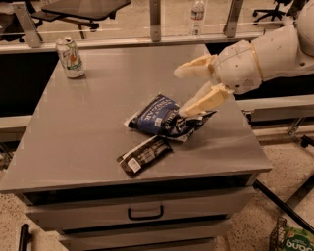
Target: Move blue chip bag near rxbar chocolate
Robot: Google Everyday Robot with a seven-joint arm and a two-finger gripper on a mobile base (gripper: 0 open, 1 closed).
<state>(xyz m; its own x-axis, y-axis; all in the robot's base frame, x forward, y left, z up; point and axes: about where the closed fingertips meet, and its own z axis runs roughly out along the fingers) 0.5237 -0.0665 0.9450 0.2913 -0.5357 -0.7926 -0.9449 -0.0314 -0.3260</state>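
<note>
One grey cabinet [98,122] fills the view, with one drawer handle [145,213] on its front. One white robot arm [274,49] reaches in from the right. Its single gripper [180,93] hangs over the cabinet's right half with its two fingers spread wide, grasping nothing; the lower finger hovers above the bag's right end. One blue chip bag [159,116] lies flat near the centre of the top. One rxbar chocolate [144,156] lies just beside it, toward the front edge. One soda can [69,58] stands upright at the far left corner. One water bottle [197,11] stands beyond the cabinet.
</note>
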